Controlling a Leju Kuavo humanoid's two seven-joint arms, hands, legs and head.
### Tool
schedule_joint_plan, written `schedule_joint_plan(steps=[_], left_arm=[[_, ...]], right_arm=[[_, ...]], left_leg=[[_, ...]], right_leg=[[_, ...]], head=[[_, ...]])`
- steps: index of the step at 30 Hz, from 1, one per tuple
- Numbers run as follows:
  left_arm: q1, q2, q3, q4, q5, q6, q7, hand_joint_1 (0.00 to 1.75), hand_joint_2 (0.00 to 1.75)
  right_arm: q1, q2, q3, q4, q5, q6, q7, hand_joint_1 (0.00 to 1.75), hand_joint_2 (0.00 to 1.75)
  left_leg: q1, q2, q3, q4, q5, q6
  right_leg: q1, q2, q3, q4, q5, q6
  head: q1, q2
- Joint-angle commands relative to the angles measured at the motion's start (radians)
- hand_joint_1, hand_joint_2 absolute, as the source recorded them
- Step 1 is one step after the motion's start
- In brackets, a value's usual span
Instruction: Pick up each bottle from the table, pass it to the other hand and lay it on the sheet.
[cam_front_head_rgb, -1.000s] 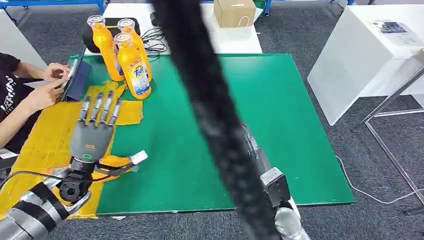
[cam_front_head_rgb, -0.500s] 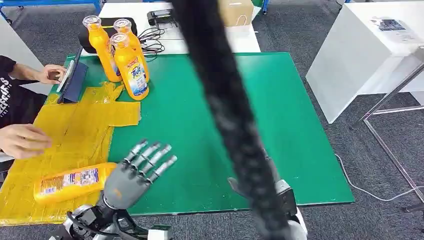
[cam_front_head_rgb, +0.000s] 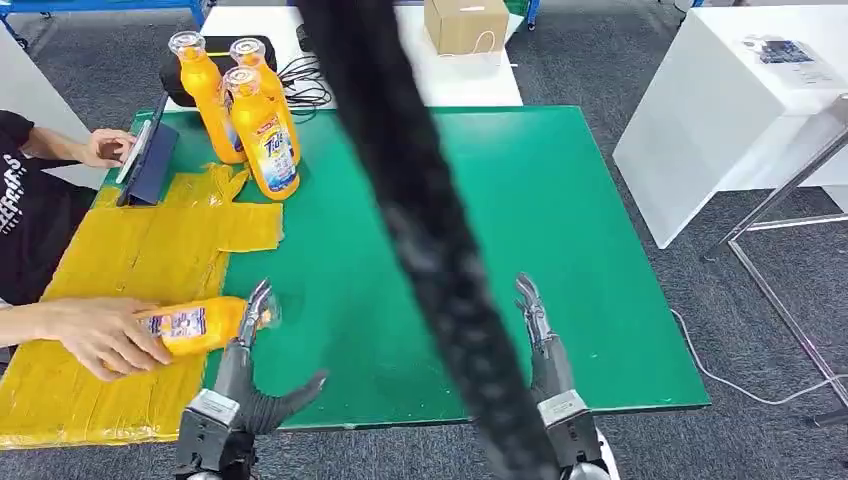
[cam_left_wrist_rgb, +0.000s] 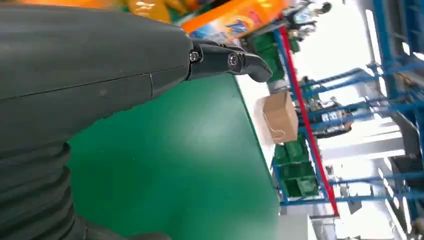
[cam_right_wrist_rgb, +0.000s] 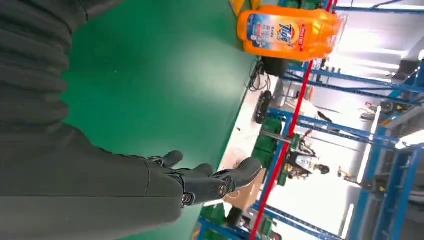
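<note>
Three upright orange bottles (cam_front_head_rgb: 262, 130) stand at the far left corner of the green table (cam_front_head_rgb: 560, 230). A fourth orange bottle (cam_front_head_rgb: 200, 325) lies on the yellow sheet (cam_front_head_rgb: 130, 250), gripped by a person's hand (cam_front_head_rgb: 100, 335). My left hand (cam_front_head_rgb: 245, 375) hangs at the table's near edge, fingers apart and empty, just right of that bottle. My right hand (cam_front_head_rgb: 540, 345) stands edge-on at the near edge, fingers straight, holding nothing. The right wrist view shows the bottles (cam_right_wrist_rgb: 290, 32) far beyond my right hand (cam_right_wrist_rgb: 200, 182). The left wrist view shows my left hand (cam_left_wrist_rgb: 125, 65).
A thick black cable (cam_front_head_rgb: 420, 230) crosses the head view diagonally, hiding part of the table. A person (cam_front_head_rgb: 30, 190) sits at the left with a dark tablet (cam_front_head_rgb: 150, 160). A cardboard box (cam_front_head_rgb: 467, 25) and white tables (cam_front_head_rgb: 720, 110) lie beyond.
My left hand has drawn back to the table's near edge. The person's hand has taken hold of the lying bottle and shifted it right. My right hand has stayed edge-on with fingers raised.
</note>
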Motion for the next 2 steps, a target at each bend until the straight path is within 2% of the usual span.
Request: schedule_joint_plan(steps=[1,2], left_arm=[[-0.002,-0.054,0.089,0.054,0.053,-0.026,0.015,0.00,1.75],[-0.002,-0.054,0.089,0.054,0.053,-0.026,0.015,0.00,1.75]], right_arm=[[-0.015,0.011,0.007,0.036,0.010,-0.006,-0.019,0.00,1.75],[-0.015,0.011,0.007,0.036,0.010,-0.006,-0.019,0.00,1.75]], left_leg=[[0.000,0.000,0.006,-0.001,-0.002,-0.001],[0.000,0.000,0.005,-0.001,-0.002,-0.001]], right_leg=[[0.001,-0.002,0.006,-0.001,-0.002,-0.002],[0.000,-0.002,0.005,-0.001,-0.002,-0.002]], head=[[0.000,0.000],[0.000,0.000]])
